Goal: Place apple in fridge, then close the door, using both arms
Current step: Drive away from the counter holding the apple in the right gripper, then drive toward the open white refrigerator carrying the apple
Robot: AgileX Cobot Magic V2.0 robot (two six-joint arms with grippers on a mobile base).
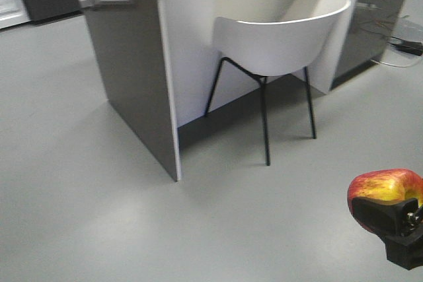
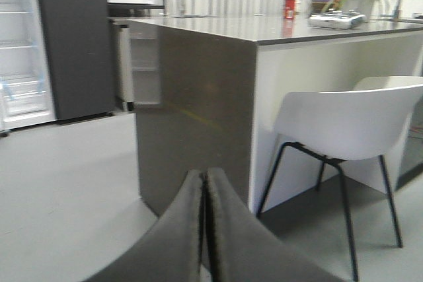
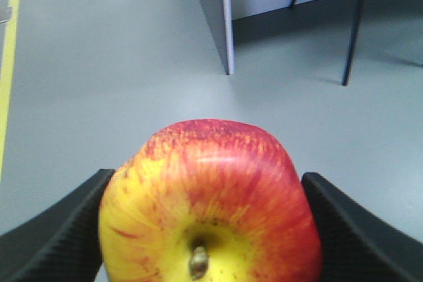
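Squarely in the right tool (image 3: 208,179), the apple (image 3: 210,209).

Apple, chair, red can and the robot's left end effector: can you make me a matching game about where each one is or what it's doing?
Things
1. apple
2. chair
3. red can
4. left end effector

Places or states
A. standing on top of the counter
B. shut, with nothing in it
C. gripped by the right end effector
D. standing on the floor beside the counter

Right pairs: 1-C, 2-D, 3-A, 4-B
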